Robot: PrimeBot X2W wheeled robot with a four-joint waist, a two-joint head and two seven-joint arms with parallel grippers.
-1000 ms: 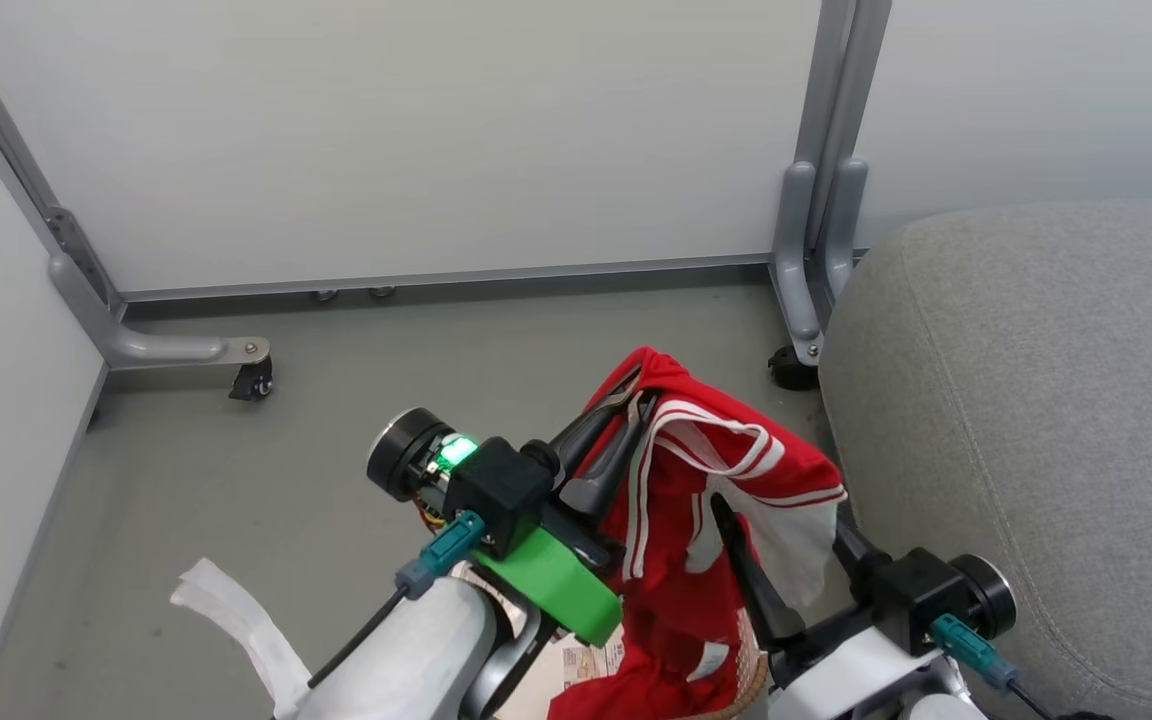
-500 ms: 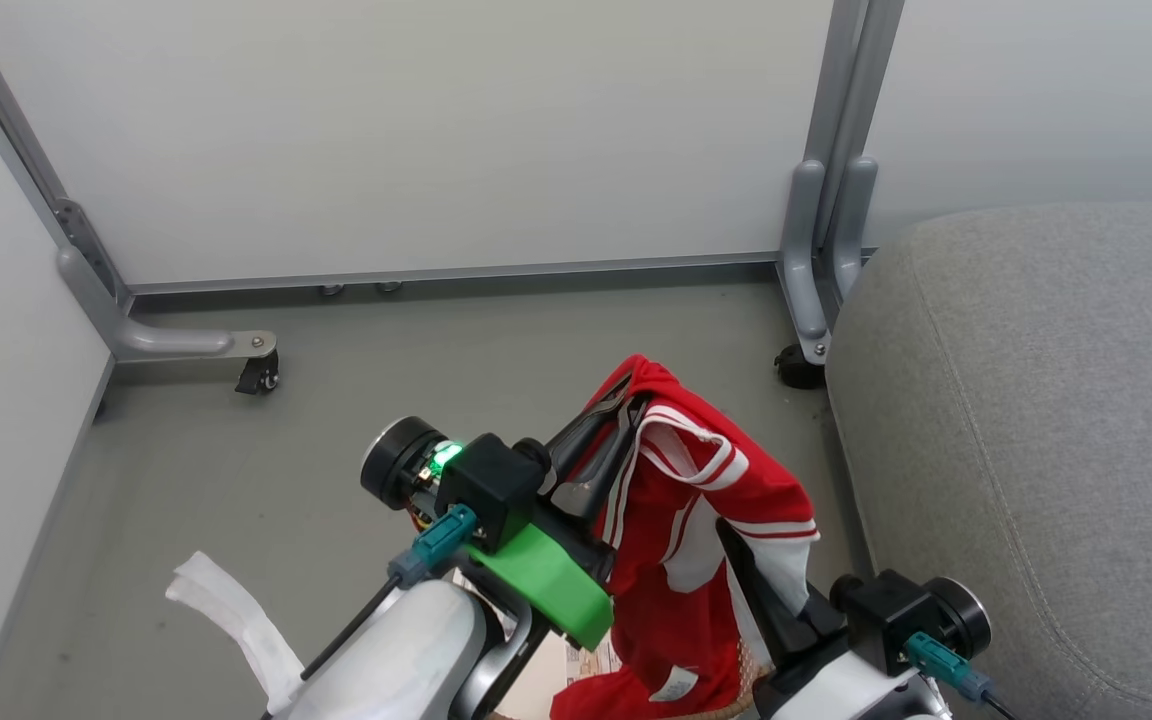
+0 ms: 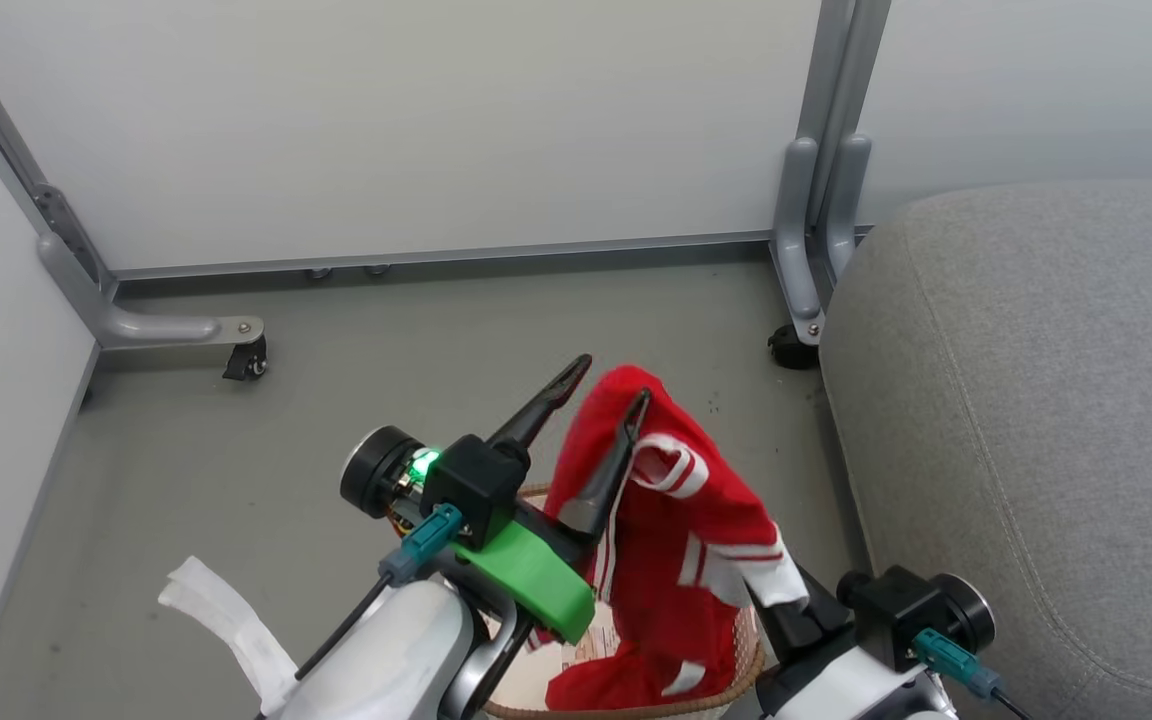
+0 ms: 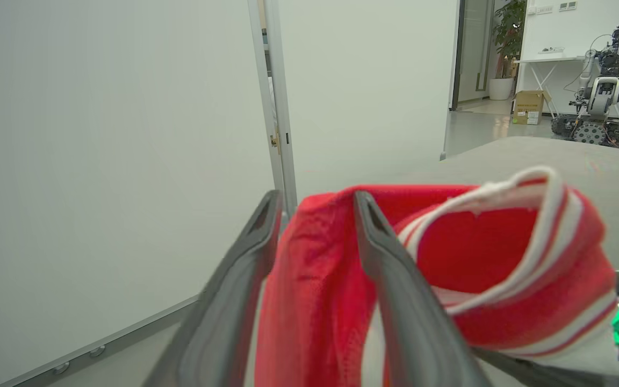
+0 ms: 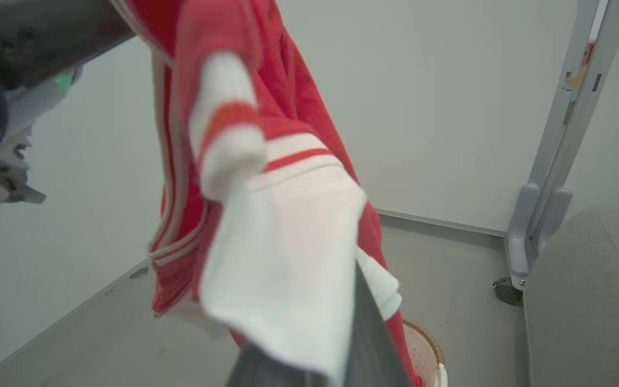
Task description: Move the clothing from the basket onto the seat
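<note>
A red garment with white stripes hangs above the basket, and its lower end reaches inside. My left gripper is open; the cloth is draped over its right finger and runs between both fingers. My right gripper sits low at the right, with the white trim panel pinched at its mostly cloth-covered fingers. I cannot make out a second garment apart from this one. The grey seat fills the right side, close to the basket.
Grey partition legs on castors stand on the floor at the left and by the seat's corner. White panels close off the back and left. Bare grey floor lies left of the basket. Another robot stands far off.
My left gripper has opened, its left finger swinging clear of the cloth. The garment has sagged lower towards the basket, and my right gripper has dropped with it.
</note>
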